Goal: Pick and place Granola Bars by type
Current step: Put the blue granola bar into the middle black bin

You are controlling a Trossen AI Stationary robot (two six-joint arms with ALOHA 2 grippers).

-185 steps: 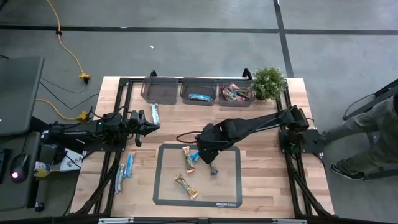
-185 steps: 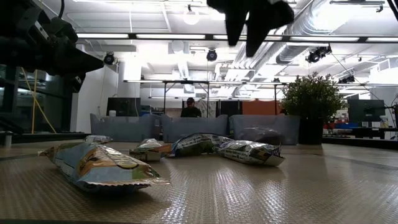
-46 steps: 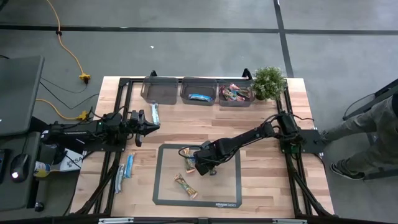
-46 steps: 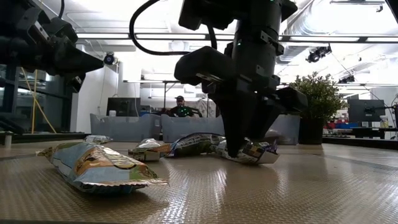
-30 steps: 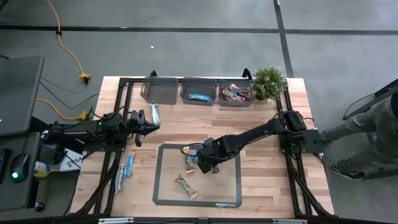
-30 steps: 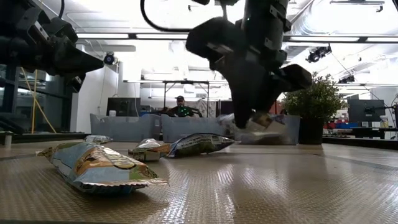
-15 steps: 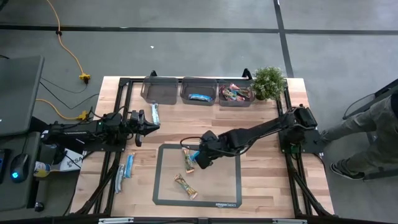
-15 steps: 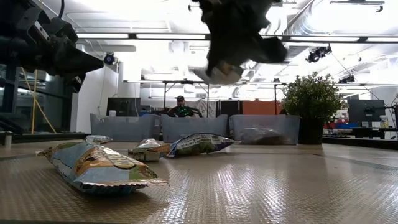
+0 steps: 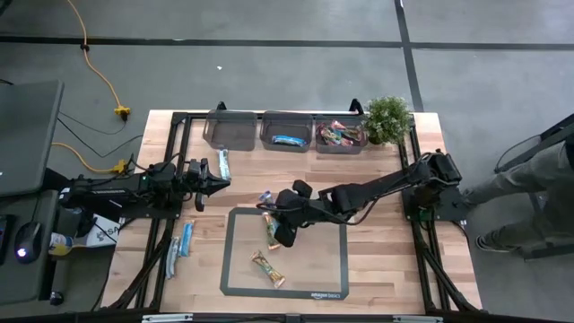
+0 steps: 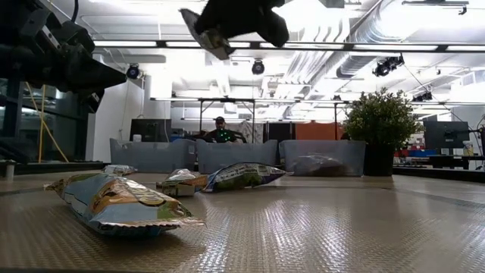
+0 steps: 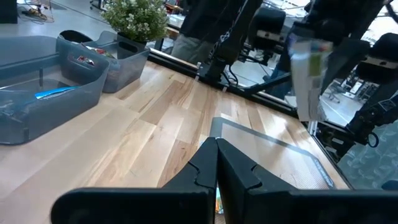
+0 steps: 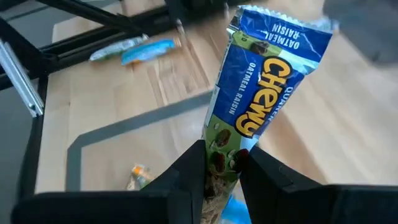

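Note:
My right gripper (image 9: pixel 279 218) hangs over the grey mat (image 9: pixel 235 269), shut on a blue and green granola bar (image 12: pixel 261 93). That bar also shows high up in the low view (image 10: pixel 203 32) and in the left wrist view (image 11: pixel 308 74). Tan-green bars (image 9: pixel 273 233) (image 9: pixel 268 268) lie flat on the mat. My left gripper (image 9: pixel 220 180) waits shut at the table's left, beside a pale blue bar (image 9: pixel 224 163). Two more pale blue bars (image 9: pixel 186 238) lie at the near left. A bright blue bar (image 9: pixel 289 140) and red-pink bars (image 9: pixel 339 135) lie in the bins. My right gripper pinches the bar between its two fingers (image 12: pixel 189 168) at its green-brown end (image 12: pixel 221 146). The rest of the bar stands out past the fingertips, its blue end (image 12: pixel 280 31) free. The bar is lifted clear, high above the mat.
Three clear grey bins (image 9: pixel 231 130) (image 9: pixel 287 126) (image 9: pixel 340 144) stand in a row along the far edge, with a potted plant (image 9: pixel 387 118) at their right. Bare wood lies between the mat and the bins. A person (image 9: pixel 538 193) stands beyond the table's right side.
My right gripper has risen from just above the mat, carrying the bar, and has moved toward the table's left and far edges. It has turned, so the bar's free end now points toward the far left. The bars on the mat have stayed put.

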